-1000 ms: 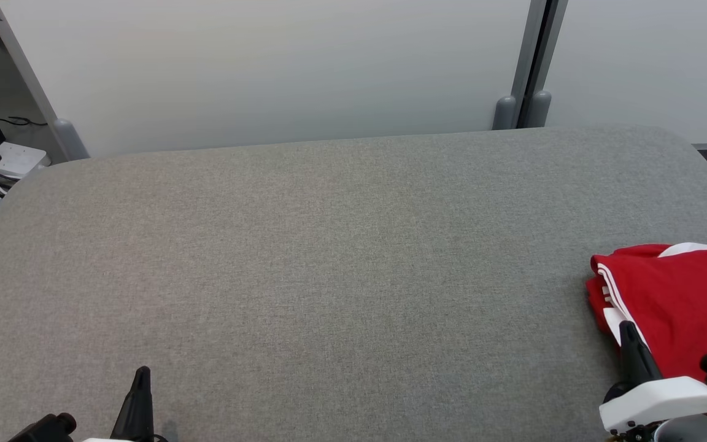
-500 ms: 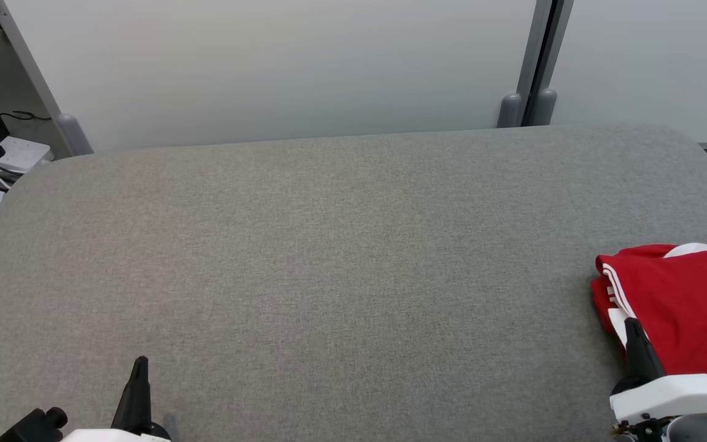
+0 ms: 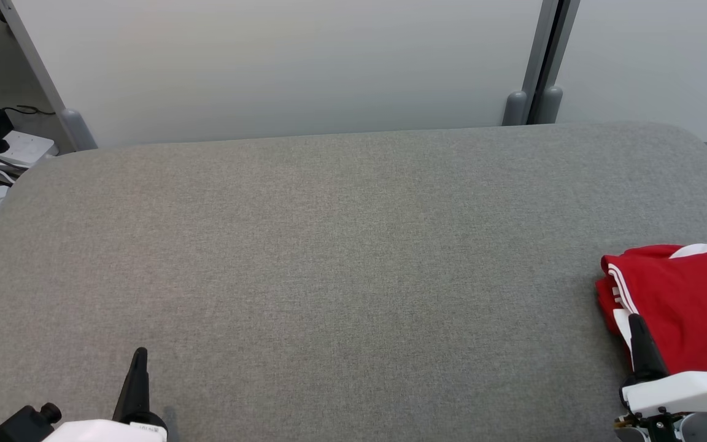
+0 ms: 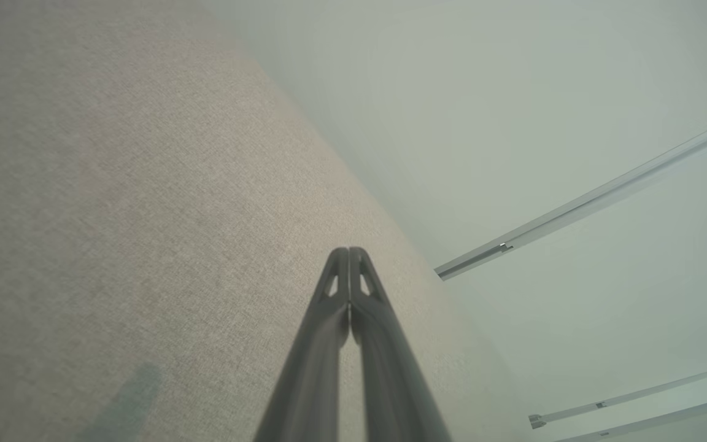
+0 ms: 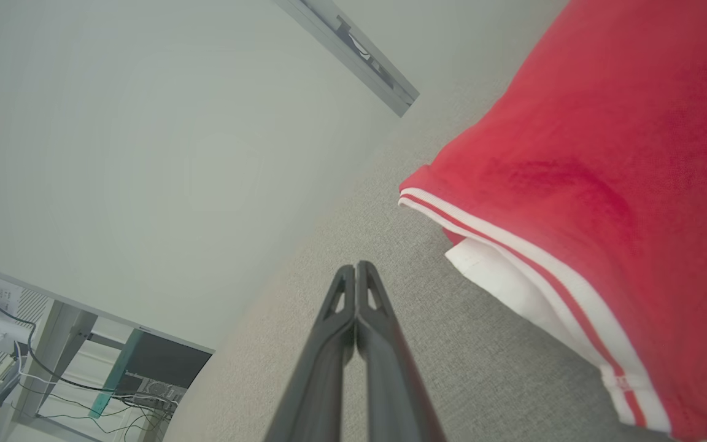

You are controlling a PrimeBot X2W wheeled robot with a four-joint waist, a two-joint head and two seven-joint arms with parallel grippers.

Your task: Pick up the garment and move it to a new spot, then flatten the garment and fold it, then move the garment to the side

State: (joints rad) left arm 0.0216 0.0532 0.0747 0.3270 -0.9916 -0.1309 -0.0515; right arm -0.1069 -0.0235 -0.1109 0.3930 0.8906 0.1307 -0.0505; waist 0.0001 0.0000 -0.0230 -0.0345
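With the folded red garment (image 3: 685,294) lying just right of the right gripper's (image 3: 634,318) empty, pressed-together jaws and far from the left gripper's (image 3: 140,353) equally closed pair, the move-aside step looks finished, so next they need only back away without snagging cloth.

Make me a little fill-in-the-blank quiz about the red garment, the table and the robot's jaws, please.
1. The folded red fabric garment with striped trim lies near the ___ edge of the head view.
2. It rests on a wide fabric-covered table whose colour is ___.
3. The left arm's jaws and the right arm's jaws are both ___.
4. The stripes along the garment's hem are ___.

Missing words: right; grey; shut; white.
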